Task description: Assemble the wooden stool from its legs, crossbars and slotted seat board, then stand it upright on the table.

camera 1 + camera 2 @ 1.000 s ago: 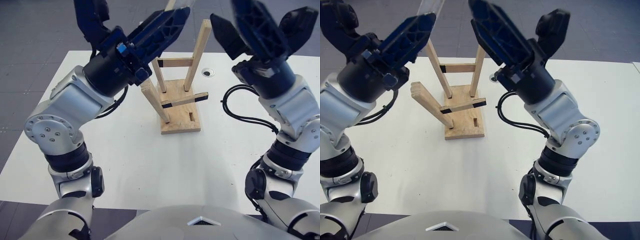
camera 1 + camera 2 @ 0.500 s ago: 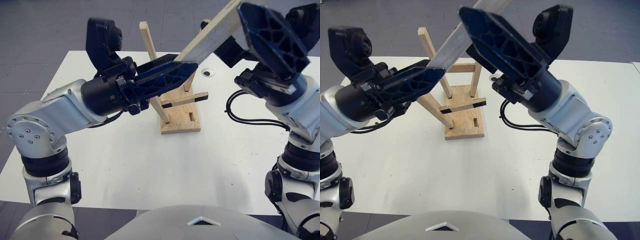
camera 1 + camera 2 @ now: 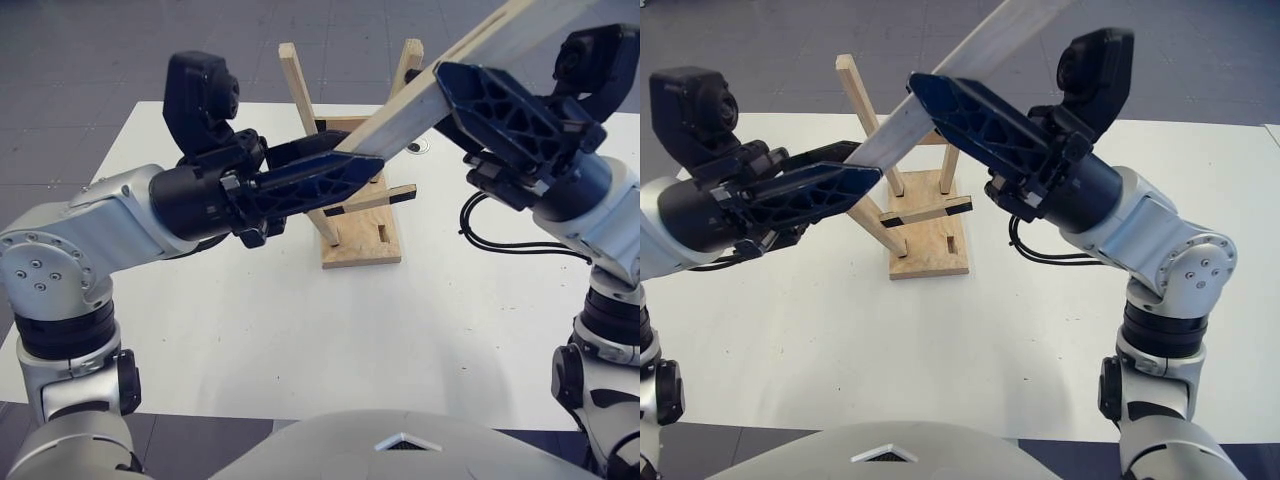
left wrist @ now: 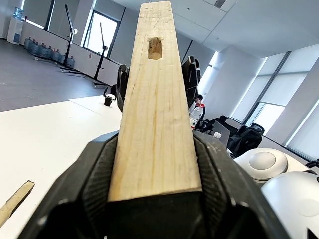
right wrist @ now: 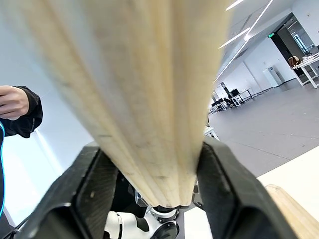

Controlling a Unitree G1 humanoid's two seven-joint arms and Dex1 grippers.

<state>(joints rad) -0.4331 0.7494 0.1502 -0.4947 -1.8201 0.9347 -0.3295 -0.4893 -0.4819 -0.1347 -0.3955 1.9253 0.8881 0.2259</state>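
Standing assembly: the part-built stool is upside down on the white table (image 3: 300, 330), toward its far middle. The seat board (image 3: 365, 250) lies flat on the tabletop.
Fitted legs: three rise from the seat board. The far-left leg (image 3: 296, 80) and the far-right leg (image 3: 406, 60) splay apart toward their tops. The near-left leg (image 3: 325, 222) slants leftward, and its upper part is hidden behind the left arm.
Crossbars: the dark-ended crossbar (image 3: 375, 200) runs right from the near-left leg, and its right end is free. The far crossbar (image 3: 338, 125) spans the two far legs and is partly hidden.
Seat slot: one open slot (image 3: 383, 233) is seen in the near-right part of the seat board, with nothing in it.
Loose leg: the loose leg (image 3: 410, 105) is held in the air above the stool, clear of the table. It slopes from low on the left to high on the far right. A mortise (image 4: 155, 48) is cut in its face toward the upper end.
Left gripper: the left gripper (image 3: 360, 160) is clamped on the lower end of the loose leg. Both fingers press flat against its sides, above the near-left leg.
Right gripper: the right gripper (image 3: 445, 85) is closed around the loose leg higher up, to the right of the stool, with one finger on each side of the wood.
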